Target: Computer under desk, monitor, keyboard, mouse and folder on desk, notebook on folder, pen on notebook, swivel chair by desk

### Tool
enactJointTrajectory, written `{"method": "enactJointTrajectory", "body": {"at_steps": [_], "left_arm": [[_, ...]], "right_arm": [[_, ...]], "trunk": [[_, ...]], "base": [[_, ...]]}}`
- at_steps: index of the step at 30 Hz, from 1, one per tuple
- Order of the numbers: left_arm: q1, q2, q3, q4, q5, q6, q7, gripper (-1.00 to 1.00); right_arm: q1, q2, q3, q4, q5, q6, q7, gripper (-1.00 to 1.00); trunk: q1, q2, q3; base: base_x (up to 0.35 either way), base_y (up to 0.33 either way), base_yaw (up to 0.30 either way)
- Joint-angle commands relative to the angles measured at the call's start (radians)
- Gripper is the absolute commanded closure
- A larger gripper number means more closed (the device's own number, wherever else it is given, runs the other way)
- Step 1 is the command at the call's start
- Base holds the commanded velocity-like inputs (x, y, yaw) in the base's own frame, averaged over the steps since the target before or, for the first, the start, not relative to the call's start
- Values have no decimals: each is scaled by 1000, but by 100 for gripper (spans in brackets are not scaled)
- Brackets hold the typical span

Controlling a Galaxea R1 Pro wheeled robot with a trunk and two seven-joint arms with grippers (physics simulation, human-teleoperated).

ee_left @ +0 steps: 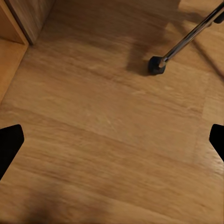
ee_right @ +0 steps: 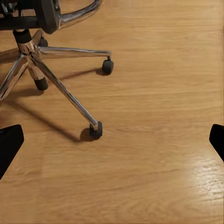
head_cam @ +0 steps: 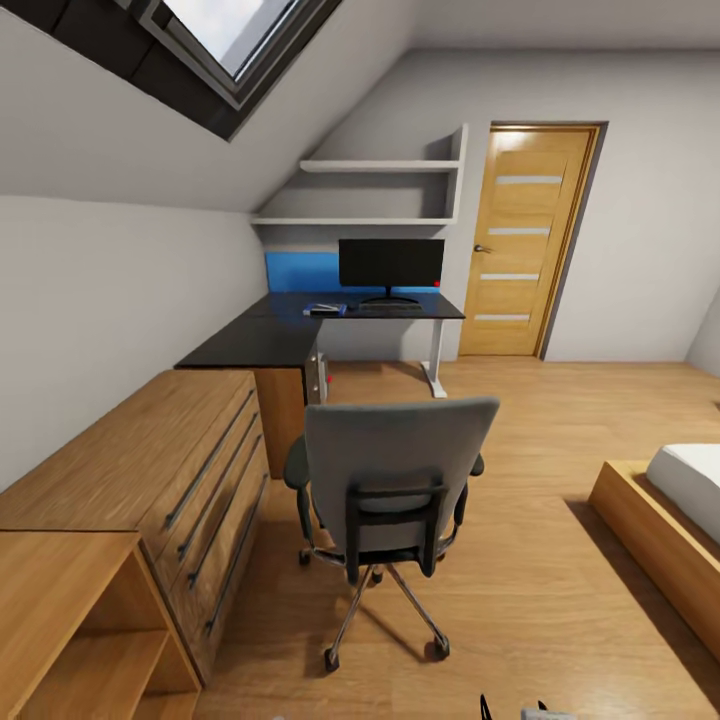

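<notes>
Plainly, the left gripper (ee_left: 112,140) hangs wide apart and empty over bare wood-plank floor (ee_left: 107,116), its two dark fingertips at opposite edges of the left wrist view, one chair castor (ee_left: 156,65) just ahead. The right gripper (ee_right: 112,140) is likewise spread wide and holds nothing, with the chrome star base (ee_right: 46,70) of the swivel chair (head_cam: 395,480) close before it.

From the head view the chair stands between the robot and the desk (head_cam: 300,335), its tall back turned toward the robot, so whether the folder lies on the seat cannot be told. The monitor (head_cam: 391,265) stands on the desk with the keyboard (head_cam: 390,307) just before it; a small blue-and-white item (head_cam: 325,309) lies beside them.

The likely risk is that a reach around the back nudges the chair, which would roll on its castors, or that a low arm catches a chrome leg. An oak drawer unit (head_cam: 150,470) hems the left side and a bed frame (head_cam: 660,530) the right, narrowing the way.
</notes>
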Motion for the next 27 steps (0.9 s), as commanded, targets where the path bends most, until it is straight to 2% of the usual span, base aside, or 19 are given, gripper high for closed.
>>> {"method": "enactJointTrajectory", "body": {"at_steps": [1,23,27], "left_arm": [[-1,1,-9,0,6,-4,7,-100],[-1,2,-8,0,7,-15,10,-100],[-1,-12,-10,-1,7,-15,11,-100]], "right_arm": [[-1,0,9,0,-5,-4,-6,-100],[-1,-1,10,0,-5,-11,-6,-100],[-1,1,11,-1,-5,-12,-6,-100]], "trunk": [[4,-8,-4],[88,-162,-61],[104,-190,-73]], "base": [[0,0,0],[0,0,0],[0,0,0]]}}
